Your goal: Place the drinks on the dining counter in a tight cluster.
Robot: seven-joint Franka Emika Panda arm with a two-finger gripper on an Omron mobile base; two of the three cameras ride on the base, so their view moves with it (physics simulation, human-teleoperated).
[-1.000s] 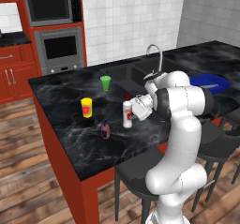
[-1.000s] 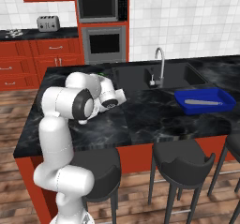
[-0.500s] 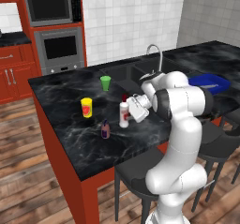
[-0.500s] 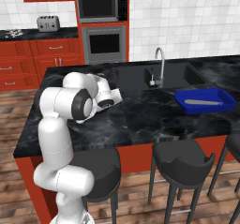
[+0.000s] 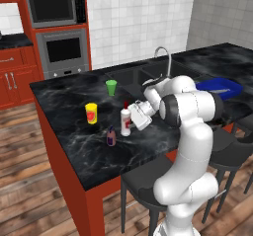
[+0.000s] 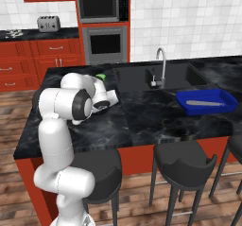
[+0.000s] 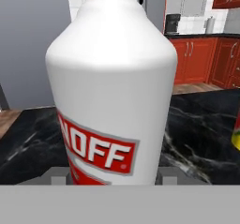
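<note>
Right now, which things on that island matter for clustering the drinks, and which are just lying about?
Job:
white bottle, at the gripper
purple bottle
dining counter

Lying about:
yellow cup
green cup
blue tray
faucet
stools

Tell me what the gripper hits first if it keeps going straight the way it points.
The white bottle with the red label: it is right in front of the gripper, apparently already between its jaws.

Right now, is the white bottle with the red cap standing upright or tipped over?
Upright. The white bottle is held vertical just above the dining counter, red cap on top, with the gripper around it.
</note>
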